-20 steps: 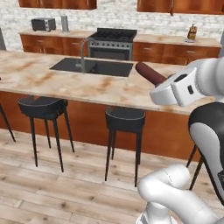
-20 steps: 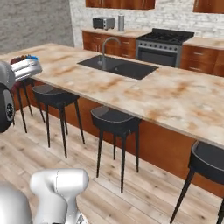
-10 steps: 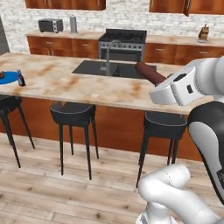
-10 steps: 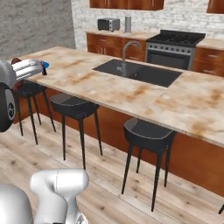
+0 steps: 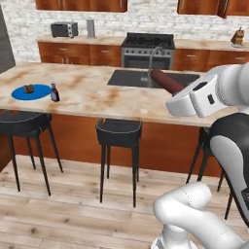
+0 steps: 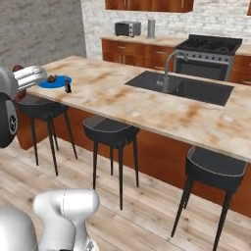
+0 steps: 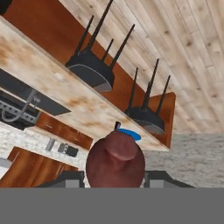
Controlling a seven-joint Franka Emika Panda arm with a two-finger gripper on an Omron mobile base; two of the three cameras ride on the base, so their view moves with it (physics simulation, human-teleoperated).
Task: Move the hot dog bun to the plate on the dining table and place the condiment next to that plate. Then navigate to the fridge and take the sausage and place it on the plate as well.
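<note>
On your left, the blue plate [image 5: 37,92] sits on the table [image 5: 102,95] with the bun [image 5: 29,88] on it and the bottle [image 5: 55,92] just beside. To the right, the fingers [image 7: 114,177] grip the sausage [image 5: 165,81], held above the table.

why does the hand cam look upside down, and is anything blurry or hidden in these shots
Hand view: rolled over with the hand, so the stools hang from above, and the sausage blocks the lower middle. Left base view: sharp, evenly lit, with the blue plate and condiment small but clear. Right base view: the arm hides part of the plate.
</note>
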